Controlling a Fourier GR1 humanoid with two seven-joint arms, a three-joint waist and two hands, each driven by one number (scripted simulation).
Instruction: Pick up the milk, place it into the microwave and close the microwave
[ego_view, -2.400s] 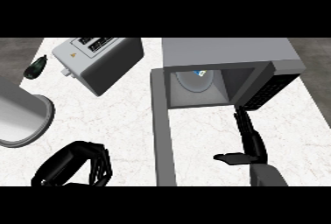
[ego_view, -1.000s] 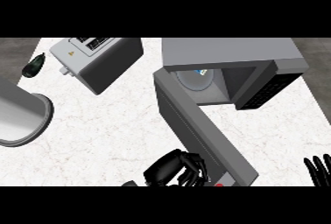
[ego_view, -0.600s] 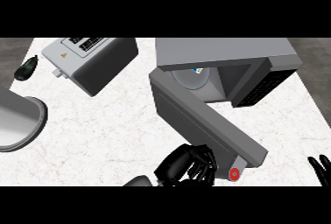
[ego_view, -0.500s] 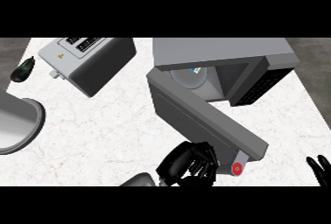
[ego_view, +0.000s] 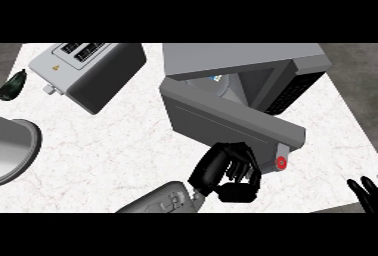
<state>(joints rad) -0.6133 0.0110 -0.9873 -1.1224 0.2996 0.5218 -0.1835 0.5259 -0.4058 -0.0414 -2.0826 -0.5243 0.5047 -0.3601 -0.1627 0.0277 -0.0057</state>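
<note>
Head view of the counter (ego_view: 111, 145), a white marbled top. The microwave (ego_view: 244, 60) stands at the far side, its door (ego_view: 229, 117) swung partly across the opening and leaving a narrow gap. Through that gap, inside the microwave's cavity, a small part of the milk (ego_view: 216, 82) shows, pale with a blue mark; the rest is hidden by the microwave's top. The left hand (ego_view: 225, 170) lies against the door's outer face near its free end, fingers bent against the panel and enclosing nothing, just beside the red end cap of the door's handle. The right hand (ego_view: 365, 192) shows right of the microwave at the frame's edge, fingers straight and upward, resting. Left of the microwave stands a toaster (ego_view: 92, 72); farther left lie a dark green object (ego_view: 12, 85) and a grey bowl (ego_view: 15, 150).
</note>
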